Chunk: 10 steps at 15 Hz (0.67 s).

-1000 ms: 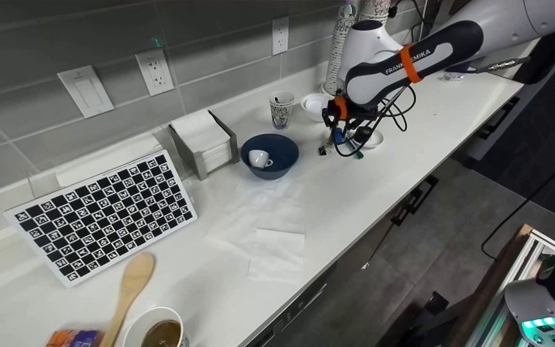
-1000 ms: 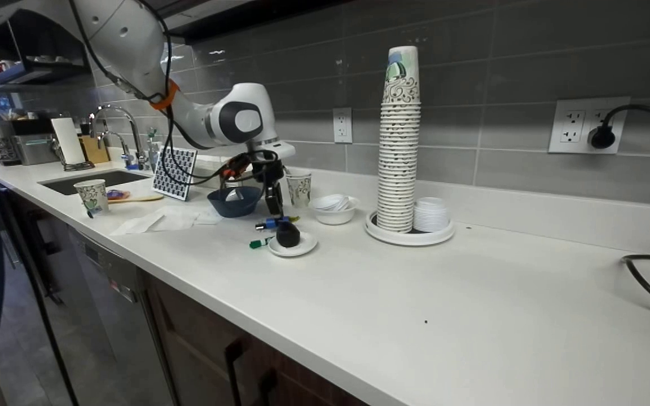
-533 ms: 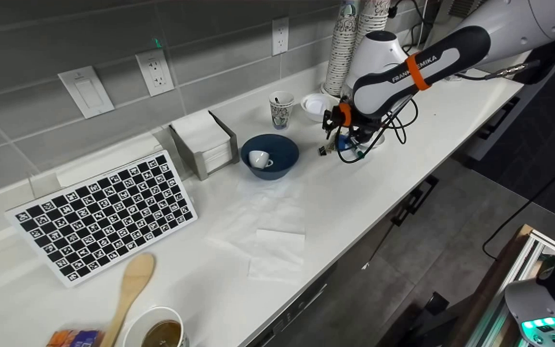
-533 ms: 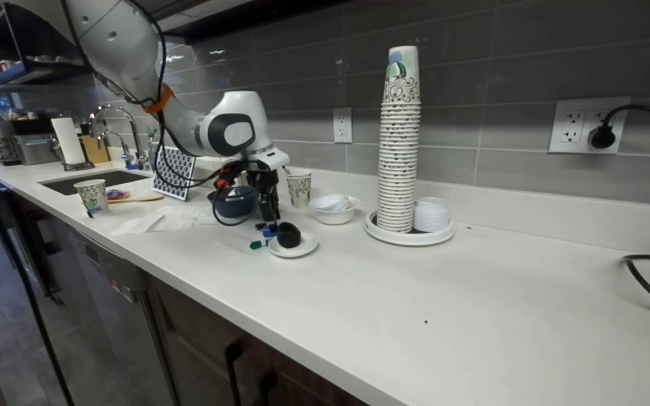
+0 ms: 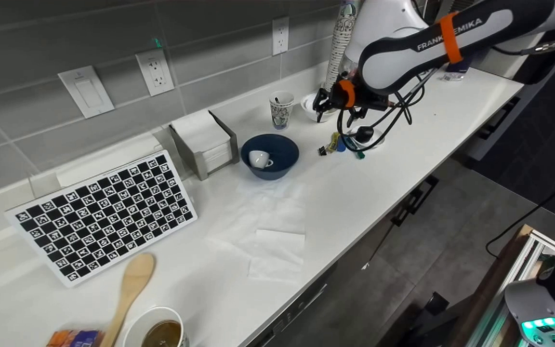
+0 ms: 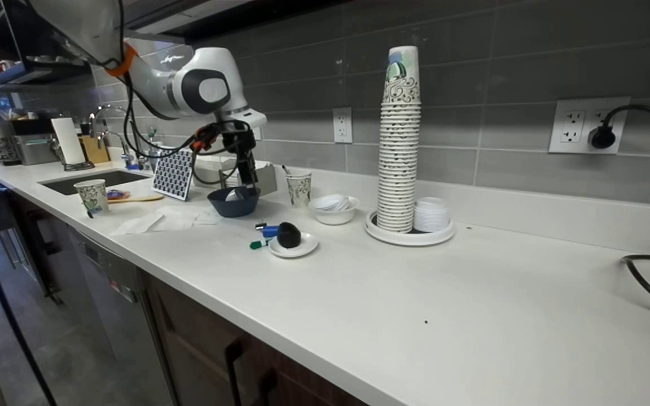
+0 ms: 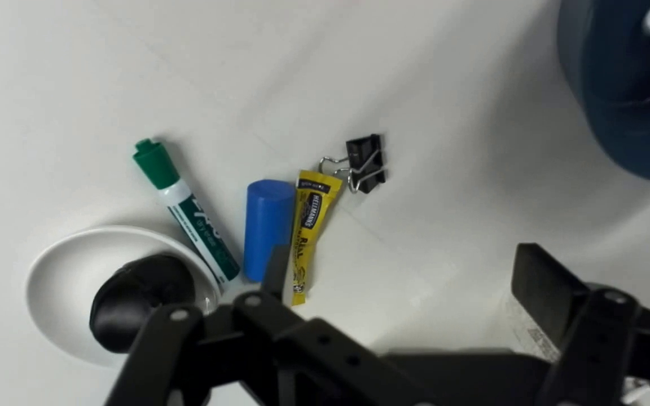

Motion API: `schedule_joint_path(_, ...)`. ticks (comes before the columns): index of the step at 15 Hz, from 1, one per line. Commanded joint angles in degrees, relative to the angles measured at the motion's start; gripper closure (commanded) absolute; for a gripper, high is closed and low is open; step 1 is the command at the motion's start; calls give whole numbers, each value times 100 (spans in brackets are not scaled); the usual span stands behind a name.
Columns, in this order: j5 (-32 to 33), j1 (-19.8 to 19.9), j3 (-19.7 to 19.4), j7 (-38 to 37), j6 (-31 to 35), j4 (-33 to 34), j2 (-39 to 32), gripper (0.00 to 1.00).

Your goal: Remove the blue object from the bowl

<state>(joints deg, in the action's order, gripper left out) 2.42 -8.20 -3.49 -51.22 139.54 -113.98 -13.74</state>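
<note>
The gripper (image 7: 404, 276) hangs in the air above the white counter (image 6: 500, 282), its fingers (image 7: 545, 293) spread well apart with a broad gap between them; the blue cylinder (image 7: 269, 225) rests on the counter, outside the navy bowl (image 5: 284, 152), and in the wrist view one fingertip covers part of its near end; a yellow Hellmann's packet (image 7: 306, 239) lies just to the right of it in that view, with a black binder clip (image 7: 365, 163) near the packet's far tip; to the cylinder's left a green-and-white marker (image 7: 190, 217) lies slantwise, its near end just beside a small white dish (image 7: 62, 282); the rounded black thing (image 7: 139, 299) in the dish I can't quite make out.

The bowl stands to the left of this cluster in both exterior views, and a white cup (image 5: 258, 158) sits tilted inside it; beyond it and to the right a patterned paper cup (image 5: 281, 111) stands upright, while in an exterior view a napkin box (image 5: 199, 166) sits just to the bowl's left; farther right a tall stack of paper cups (image 6: 399, 158) rises, and off to the left a wooden spoon (image 5: 127, 293) lies on the counter.
</note>
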Motion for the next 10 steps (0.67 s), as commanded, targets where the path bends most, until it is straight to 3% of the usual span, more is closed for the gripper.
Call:
schedule_joint_path(1,338,-32,244,681,-386,-668,1030,0)
schedule_joint_path(5,468,127,485,1732,-333,-1582,2354,0)
schedule_joint_path(9,343,379,442,3162,-108,-2335,3631,0)
schedule_joint_path(10,269,435,642,2645,-322,-1731,2875,0)
